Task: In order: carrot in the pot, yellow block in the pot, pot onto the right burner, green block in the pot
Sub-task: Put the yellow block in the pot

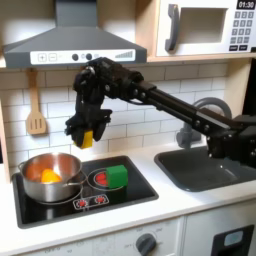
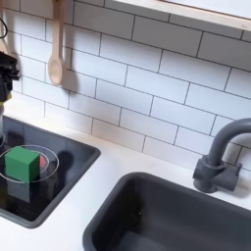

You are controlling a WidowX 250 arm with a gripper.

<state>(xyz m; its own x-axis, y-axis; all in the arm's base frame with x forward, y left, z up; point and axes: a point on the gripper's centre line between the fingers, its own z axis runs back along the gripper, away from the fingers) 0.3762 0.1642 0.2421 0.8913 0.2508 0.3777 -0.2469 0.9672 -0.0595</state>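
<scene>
Landmark: the pot (image 1: 52, 173), on the cooktop's burner at the first exterior view's left; every place below is told from it.
Counter (image 1: 150, 215): white, carrying the cooktop, nearer the first exterior view's camera than the pot.
Carrot (image 1: 49, 176): an orange shape lay inside the pot, so that step looked done.
Green block (image 1: 117, 176): sat on the other burner, beside the pot toward the first exterior view's right; not yet touched, as both exterior views suggested (image 2: 23, 163).
Gripper (image 1: 87, 139): hung above and to the right of the pot's rim, fingers clamped on the yellow block.
Yellow block (image 1: 88, 137): held in the air to the right of the pot, not yet inside it.
Progress: by my judgement the second step was mid-way; releasing the yellow block, sliding the pot and loading the green block remained.
Wooden spatula (image 2: 56, 55): hung on the tiled wall behind the pot.
</scene>
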